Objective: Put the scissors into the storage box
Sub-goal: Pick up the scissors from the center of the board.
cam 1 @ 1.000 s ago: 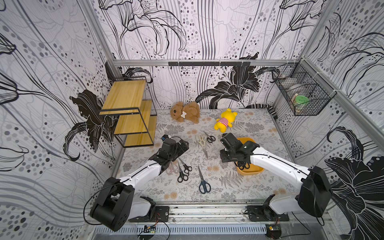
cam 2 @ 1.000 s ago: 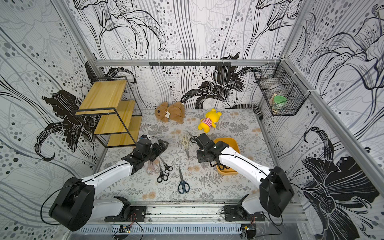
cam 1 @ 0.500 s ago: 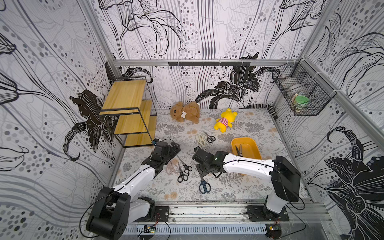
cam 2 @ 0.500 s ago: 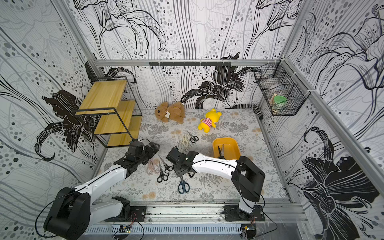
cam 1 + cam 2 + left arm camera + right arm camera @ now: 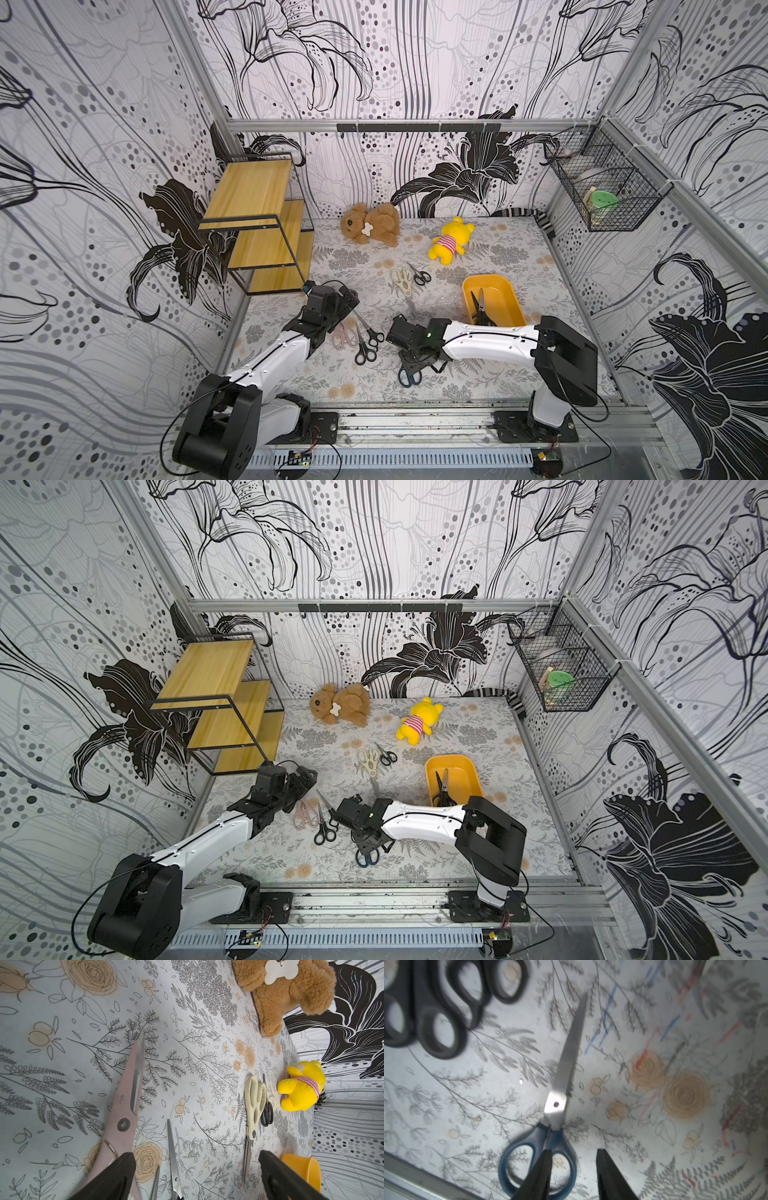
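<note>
orange-yellow plastic, the storage box (image 5: 503, 291) sits on the flowered table (image 5: 540, 249) right of centre, with one black-handled pair (image 5: 481, 307) inside, its loops cut off by the right arm (image 5: 486, 345). the dark blue scissors (image 5: 560, 1084) lie flat on the cloth near the front edge; in both top views only their loops show below the wrist. the right gripper (image 5: 574, 1150) hangs over those loops with a narrow gap, gripping nothing, and one finger covers part of a loop. two black pairs (image 5: 436, 1007) beside them are blurred. the left gripper (image 5: 194, 1153) stands wide and empty by the pink scissors (image 5: 126, 1105), whose handles hide behind a finger. cream shears (image 5: 253, 1103) lie beside a small black pair (image 5: 267, 1113).
</note>
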Motion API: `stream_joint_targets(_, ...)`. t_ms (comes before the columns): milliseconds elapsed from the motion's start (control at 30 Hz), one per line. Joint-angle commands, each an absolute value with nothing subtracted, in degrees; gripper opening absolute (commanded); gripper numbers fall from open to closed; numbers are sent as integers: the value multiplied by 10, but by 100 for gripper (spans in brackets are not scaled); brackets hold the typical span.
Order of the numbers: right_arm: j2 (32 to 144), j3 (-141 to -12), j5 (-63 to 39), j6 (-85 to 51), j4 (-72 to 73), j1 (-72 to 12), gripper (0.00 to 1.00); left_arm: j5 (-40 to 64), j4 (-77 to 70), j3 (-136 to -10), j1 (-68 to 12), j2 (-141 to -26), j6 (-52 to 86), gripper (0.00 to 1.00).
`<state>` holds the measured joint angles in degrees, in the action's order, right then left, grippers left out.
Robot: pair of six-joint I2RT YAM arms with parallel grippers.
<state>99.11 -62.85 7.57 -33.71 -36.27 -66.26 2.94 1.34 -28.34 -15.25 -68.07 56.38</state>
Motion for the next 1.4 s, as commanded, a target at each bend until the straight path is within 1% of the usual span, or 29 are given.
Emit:
stream_joint_targets(0,975,-612,66,-365,-380,-666,38,24,-14,-271,-148,-675,570,97)
stream_joint_targets(267,1004,-606,59,-358,-370,-665,32,23,-17,-267,-148,-668,571,97)
stream_joint_targets(467,1007,-603,47,-352,-371,-666,30,20,-12,-267,-148,-663,567,97)
stream_joint_targets(633,1004,-601,37,-342,-376,-668,30,19,-10,-265,-148,-655,565,97)
stream_joint_targets(967,1048,-614,38,-341,-381,-667,29,14,-1,-265,-147,-644,564,97)
stream_joint_targets(1067,1052,-616,41,-340,-376,-668,26,13,0,-266,-147,-643,563,97)
stream_joint_targets(1367,1055,-617,66,-314,-377,-668,6,12,2,-266,-147,-640,561,97)
